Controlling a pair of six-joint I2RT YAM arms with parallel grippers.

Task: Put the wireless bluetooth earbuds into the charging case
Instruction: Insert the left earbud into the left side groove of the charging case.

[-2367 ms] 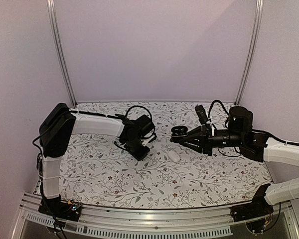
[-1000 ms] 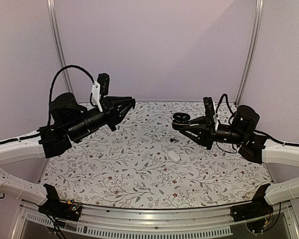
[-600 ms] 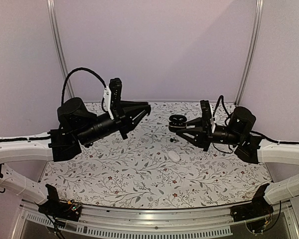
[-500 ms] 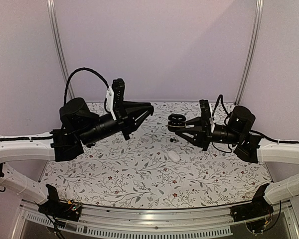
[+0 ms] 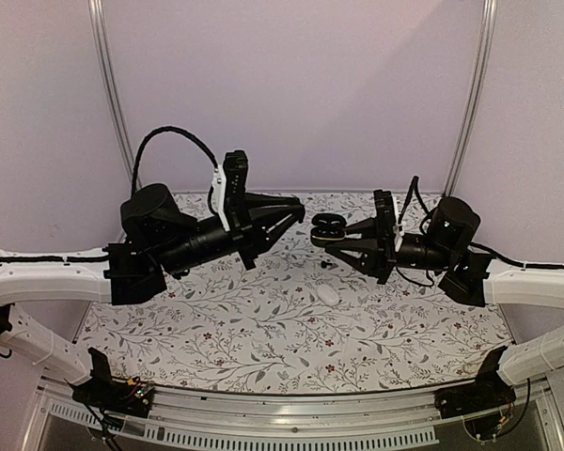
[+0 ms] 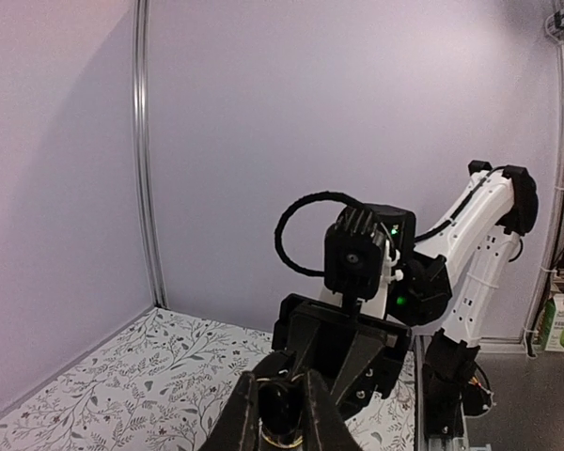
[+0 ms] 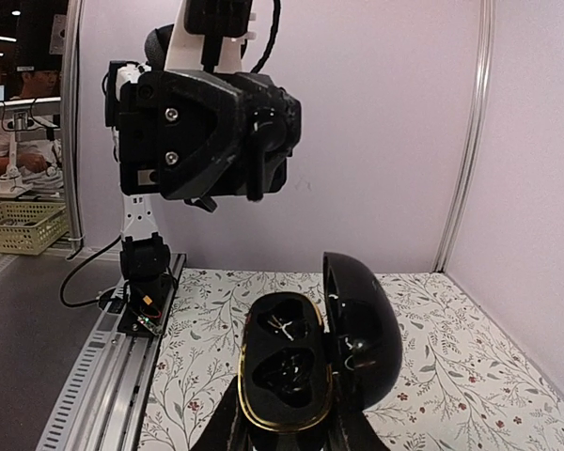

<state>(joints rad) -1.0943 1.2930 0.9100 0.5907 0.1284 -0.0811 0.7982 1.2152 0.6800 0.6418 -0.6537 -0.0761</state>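
Note:
My right gripper is shut on the open black charging case and holds it above the table. In the right wrist view the case shows a gold rim, two empty sockets and its lid swung to the right, with the gripper below it. My left gripper hangs in the air just left of and above the case, shut on a small dark earbud. It also shows in the right wrist view. A second earbud lies on the table under the case.
A white oval pebble-shaped object lies on the floral table cover, near the middle. Metal posts and pale walls close in the back and sides. Both arms reach toward the middle, well above the table.
My left gripper rose from the table and swung right, up to the case. My right gripper lifted the open case and moved it a little left. The second earbud came into view.

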